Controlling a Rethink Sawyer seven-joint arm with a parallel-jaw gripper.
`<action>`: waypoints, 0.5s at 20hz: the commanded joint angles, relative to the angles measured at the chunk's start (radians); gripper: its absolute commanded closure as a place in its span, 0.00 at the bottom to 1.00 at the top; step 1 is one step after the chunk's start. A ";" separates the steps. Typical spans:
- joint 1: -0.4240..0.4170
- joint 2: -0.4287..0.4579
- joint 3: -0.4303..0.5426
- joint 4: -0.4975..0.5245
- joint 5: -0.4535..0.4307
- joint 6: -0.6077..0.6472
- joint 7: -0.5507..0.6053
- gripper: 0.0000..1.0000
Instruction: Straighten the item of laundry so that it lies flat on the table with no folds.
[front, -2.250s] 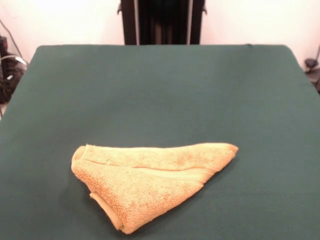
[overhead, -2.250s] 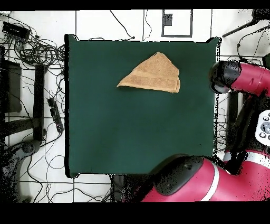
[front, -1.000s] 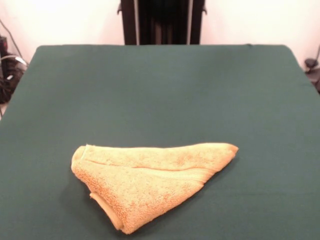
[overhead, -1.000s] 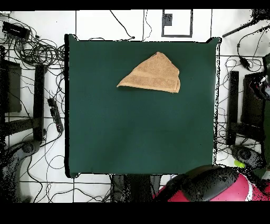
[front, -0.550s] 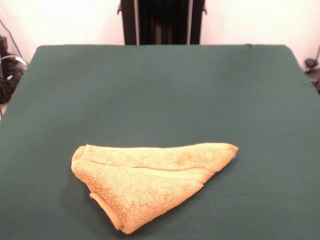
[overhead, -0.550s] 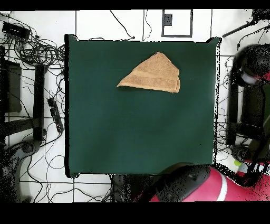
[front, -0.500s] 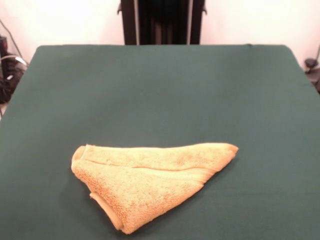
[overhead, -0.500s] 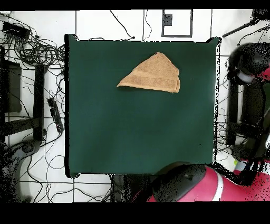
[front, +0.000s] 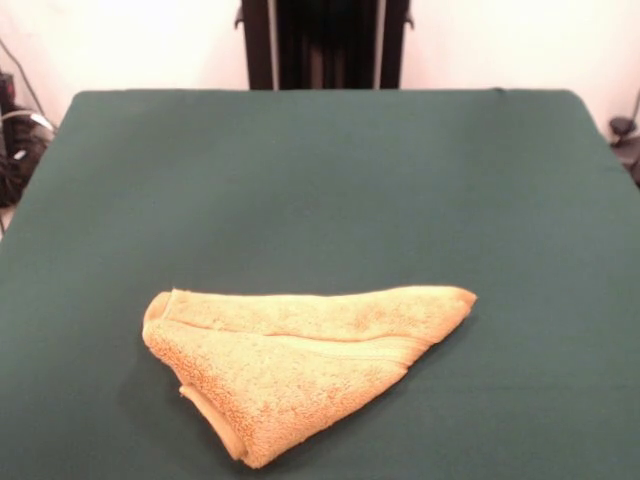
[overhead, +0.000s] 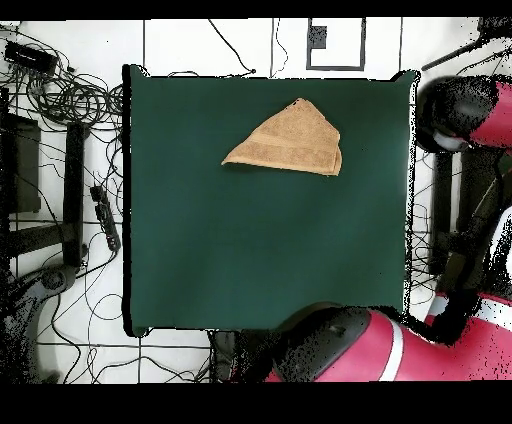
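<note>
Front view, left to right: the towel (front: 300, 365) lies on the table (front: 320, 170) toward the near edge, left of centre, folded into a rough triangle. Its left end is a rounded, doubled-over corner; a hemmed edge runs along the far side to a pointed tip at the right, and a third corner points at the camera along the near edge. A band seam crosses the upper layer, so at least two layers are stacked here, and the task is not yet begun.

Overhead, the same triangle (overhead: 288, 140) sits near the table's (overhead: 200, 260) far edge, well apart from the arm (overhead: 470, 110), which hangs off the right side of the table, with more of its body along the bottom. The gripper shows in neither view, so whether it is released or clenched cannot be told.

The step in hand looks to be the approach for a first grasp. To do it well, I would aim for a free corner of the top layer only, probably the right-hand tip in the front view, pinch low without catching the layer beneath, then lift and draw it away across the fold line. Taking both layers would likely drag the whole towel instead of opening it. Terry cloth on felt may cling, so a slow peel seems safer than a slide.
</note>
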 joint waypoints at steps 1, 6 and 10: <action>0.023 0.038 0.042 0.231 0.058 -0.148 0.292 0.00; 0.021 0.049 0.036 0.237 0.052 -0.155 0.232 0.00; 0.020 0.061 0.036 0.216 0.072 -0.109 0.222 0.00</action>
